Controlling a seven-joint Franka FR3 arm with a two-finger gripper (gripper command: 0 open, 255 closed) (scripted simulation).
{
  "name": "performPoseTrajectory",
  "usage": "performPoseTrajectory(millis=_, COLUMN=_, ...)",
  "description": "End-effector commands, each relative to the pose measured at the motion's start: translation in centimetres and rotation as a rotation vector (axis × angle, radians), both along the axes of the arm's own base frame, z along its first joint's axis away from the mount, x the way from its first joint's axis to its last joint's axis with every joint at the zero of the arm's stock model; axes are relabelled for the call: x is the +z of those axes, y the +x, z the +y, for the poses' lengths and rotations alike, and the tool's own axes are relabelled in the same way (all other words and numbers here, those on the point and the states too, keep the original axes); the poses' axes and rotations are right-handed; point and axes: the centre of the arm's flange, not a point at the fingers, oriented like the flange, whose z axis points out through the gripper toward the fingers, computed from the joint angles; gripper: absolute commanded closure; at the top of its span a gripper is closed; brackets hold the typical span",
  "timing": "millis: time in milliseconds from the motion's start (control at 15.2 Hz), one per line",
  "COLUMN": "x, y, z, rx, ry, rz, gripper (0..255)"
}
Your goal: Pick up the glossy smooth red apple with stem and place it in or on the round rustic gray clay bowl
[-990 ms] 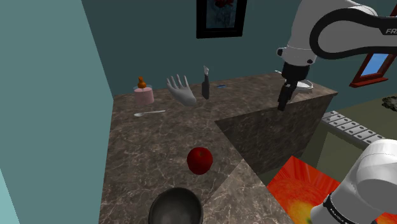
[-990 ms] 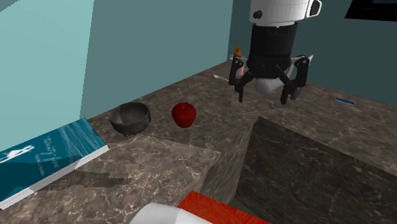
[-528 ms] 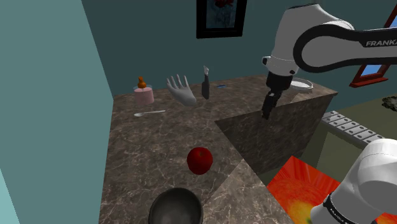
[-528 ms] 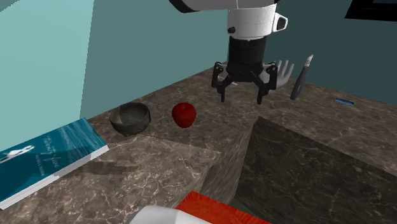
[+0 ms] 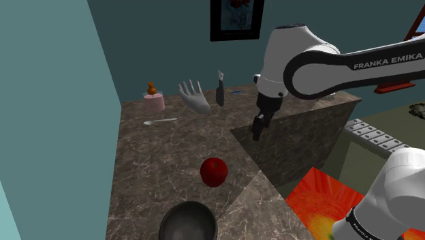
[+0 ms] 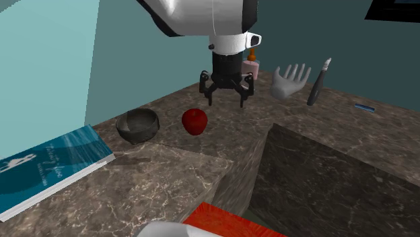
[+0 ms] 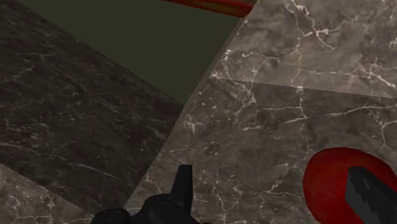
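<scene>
You are working the approach step, and the grasp is not yet made. The gripper (image 6: 227,101) is hanging above the tabletop (image 5: 153,153) with its fingers (image 7: 184,188) standing released and wide apart, holding nothing. The red apple (image 5: 214,172) is sitting on the tabletop, near the inner corner where the surface drops away. The dark gray bowl (image 6: 138,129) is resting near the apple but apart from it, on the second exterior view's left.

In the wrist view the apple is lying off to one side, partly behind one finger rather than between the two. Judged from this, you are needing a sideways correction before any descent.

1. You should be centring the gripper over the apple until it is showing midway between the fingers.
2. You should be holding the fingers fully apart while lowering, so that neither tip is striking the top of the fruit.
3. You should be aiming the pads at the widest part of the apple. It is looking smooth and round, so a high or low grip is likely to be squeezing it out.
4. You should be closing gently, then lifting straight up before carrying it toward the bowl.
</scene>
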Motion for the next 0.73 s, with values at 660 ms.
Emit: performPoseTrajectory(millis=660, x=-5.5, y=5.1, z=12.5, rx=0.052, ry=0.061, rz=-0.054, gripper=0)
